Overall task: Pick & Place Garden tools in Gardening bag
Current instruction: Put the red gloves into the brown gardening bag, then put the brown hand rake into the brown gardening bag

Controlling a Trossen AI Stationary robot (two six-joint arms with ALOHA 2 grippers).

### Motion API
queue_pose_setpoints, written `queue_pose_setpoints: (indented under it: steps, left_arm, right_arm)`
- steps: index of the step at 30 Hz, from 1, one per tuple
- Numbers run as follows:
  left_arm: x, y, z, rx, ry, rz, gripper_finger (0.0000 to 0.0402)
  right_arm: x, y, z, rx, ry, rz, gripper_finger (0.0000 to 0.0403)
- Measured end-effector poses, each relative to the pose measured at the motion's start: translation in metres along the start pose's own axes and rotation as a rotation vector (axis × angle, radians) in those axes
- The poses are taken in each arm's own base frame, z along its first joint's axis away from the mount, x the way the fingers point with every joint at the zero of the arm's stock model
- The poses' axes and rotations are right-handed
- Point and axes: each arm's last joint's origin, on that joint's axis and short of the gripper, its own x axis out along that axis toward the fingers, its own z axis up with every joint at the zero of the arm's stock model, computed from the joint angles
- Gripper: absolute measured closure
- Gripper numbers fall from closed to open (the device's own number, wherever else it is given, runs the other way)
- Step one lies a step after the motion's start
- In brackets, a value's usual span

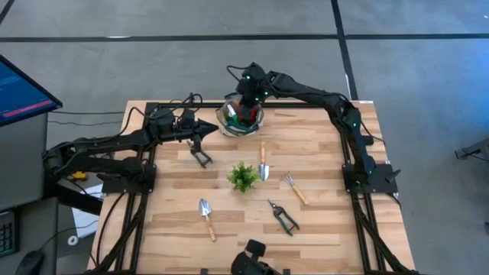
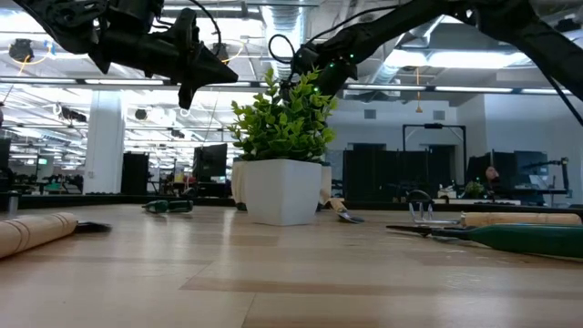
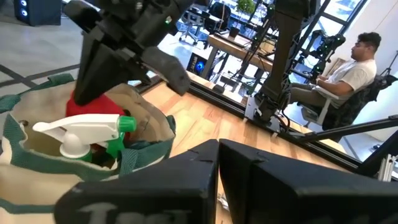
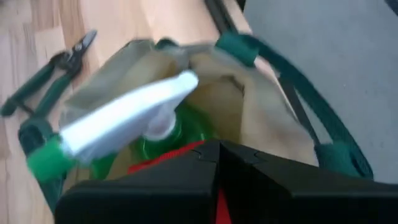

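Gardening bag (image 1: pixel 240 119) sits at the far edge of the table, mouth up; inside it a green spray bottle (image 3: pixel 93 134) with white trigger head, and something red beside it, likely the gloves (image 3: pixel 93 107). Right gripper (image 1: pixel 246 99) hangs directly over the bag's mouth, fingers closed with the red item at their tips in the right wrist view, though I cannot tell if it is pinched. Left gripper (image 1: pixel 208 127) hovers just beside the bag, fingers closed, nothing held. Still out on the table: dark-handled shears (image 1: pixel 200 156) near the left gripper, a trowel (image 1: pixel 263 162) by the small plant (image 1: pixel 243 176), a hand rake (image 1: pixel 294 188), a second trowel (image 1: pixel 207 217), pruners (image 1: pixel 283 218). Judged step: a drop into the bag finishing. Next: clear the bag, open over the nearest loose tool
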Motion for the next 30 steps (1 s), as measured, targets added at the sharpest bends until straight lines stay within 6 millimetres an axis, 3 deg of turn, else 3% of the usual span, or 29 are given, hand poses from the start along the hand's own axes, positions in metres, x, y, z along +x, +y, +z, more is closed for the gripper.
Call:
queue_pose_setpoints:
  steps: [13,22,25,30]
  left_arm:
    - [0.000,0.000,0.000,0.000,0.001,0.000,0.0400]
    - [0.000,0.000,0.000,0.000,0.001,0.001,0.0400]
    - [0.000,0.000,0.000,0.000,0.001,0.001,0.0400]
    - [0.000,0.000,0.000,-0.001,0.001,0.001,0.0400]
  right_arm:
    - [0.001,0.008,-0.004,-0.054,0.045,0.030,0.0403]
    - [-0.001,0.009,0.005,-0.054,-0.035,0.025,0.0403]
    - [-0.014,0.012,0.014,-0.085,-0.096,-0.016,0.0403]
    - [-0.059,0.021,0.032,-0.088,-0.183,-0.024,0.0403]
